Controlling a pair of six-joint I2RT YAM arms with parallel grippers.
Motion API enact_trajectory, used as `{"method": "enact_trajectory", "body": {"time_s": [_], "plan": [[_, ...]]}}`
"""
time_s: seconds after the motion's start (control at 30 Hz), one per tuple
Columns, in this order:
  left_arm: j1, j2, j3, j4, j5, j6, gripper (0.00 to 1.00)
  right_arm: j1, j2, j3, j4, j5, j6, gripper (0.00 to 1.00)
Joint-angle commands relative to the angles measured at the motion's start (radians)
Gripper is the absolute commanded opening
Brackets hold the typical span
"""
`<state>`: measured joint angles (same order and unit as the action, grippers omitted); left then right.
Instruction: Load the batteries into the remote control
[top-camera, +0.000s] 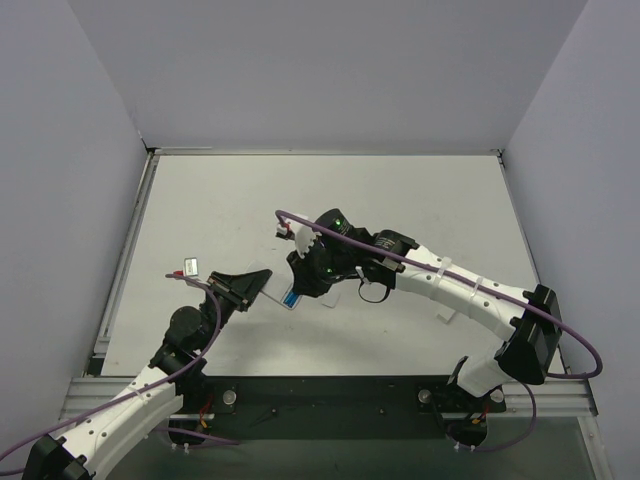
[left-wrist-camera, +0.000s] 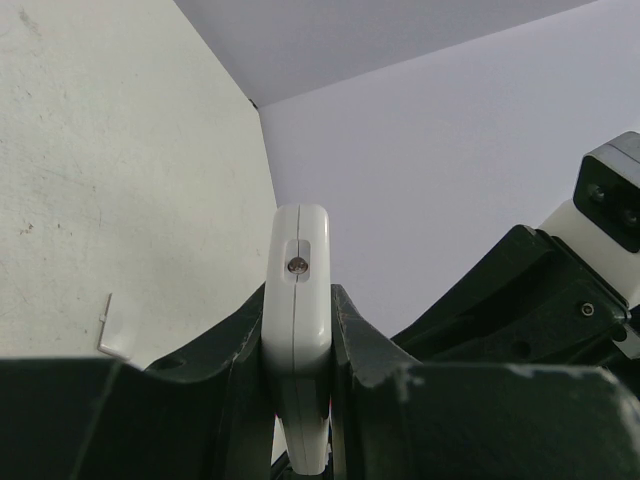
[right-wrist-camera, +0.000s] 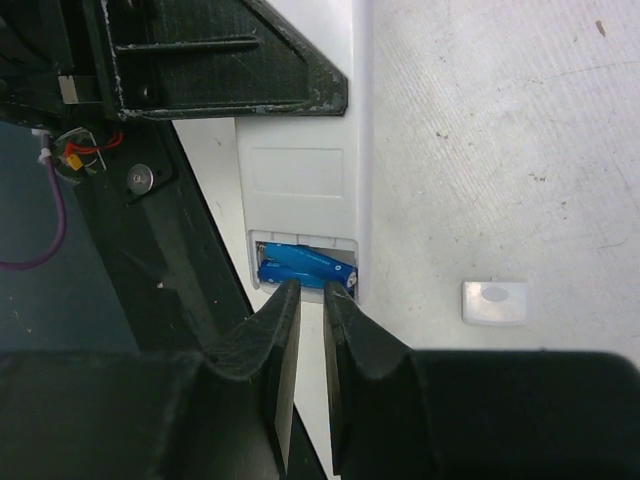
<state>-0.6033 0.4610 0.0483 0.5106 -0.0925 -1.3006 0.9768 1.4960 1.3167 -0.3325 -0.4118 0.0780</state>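
Observation:
The white remote control (left-wrist-camera: 297, 300) is held back side up between the fingers of my left gripper (left-wrist-camera: 298, 330), which is shut on it. In the right wrist view its plain back (right-wrist-camera: 300, 170) faces the camera with the compartment open. Two blue batteries (right-wrist-camera: 305, 265) lie in that compartment, the upper one slanted across the lower. My right gripper (right-wrist-camera: 312, 295) hovers right at the compartment, its jaws a narrow gap apart with nothing between them. From above, the remote (top-camera: 283, 290) shows a blue patch between the left gripper (top-camera: 250, 285) and the right gripper (top-camera: 305, 285).
A small white battery cover (right-wrist-camera: 494, 301) lies flat on the table beside the remote, also seen as a white tab (left-wrist-camera: 115, 330) in the left wrist view. The right arm (left-wrist-camera: 540, 300) is close to the remote. Grey walls enclose the table (top-camera: 400, 200).

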Motion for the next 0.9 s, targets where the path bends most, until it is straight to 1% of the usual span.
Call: {"method": "enact_trajectory", "body": {"time_s": [0.0, 0.13, 0.33, 0.53, 0.87], "plan": [[-0.004, -0.01, 0.053, 0.039, -0.003, 0.006, 0.0, -0.001, -0.022, 0.032, -0.022, 0.054, 0.017, 0.11], [-0.004, -0.008, 0.053, 0.039, -0.001, 0.006, 0.0, -0.007, -0.026, 0.023, -0.022, 0.088, 0.028, 0.1], [-0.004, -0.007, 0.051, 0.045, 0.0, 0.006, 0.0, -0.007, -0.014, 0.033, -0.022, 0.05, 0.028, 0.1], [-0.004, -0.007, 0.053, 0.046, 0.002, 0.004, 0.0, -0.007, 0.001, 0.033, -0.022, 0.045, 0.032, 0.09], [-0.004, 0.001, 0.059, 0.062, 0.01, 0.001, 0.0, -0.007, 0.02, 0.035, -0.017, 0.03, 0.034, 0.06]]}}
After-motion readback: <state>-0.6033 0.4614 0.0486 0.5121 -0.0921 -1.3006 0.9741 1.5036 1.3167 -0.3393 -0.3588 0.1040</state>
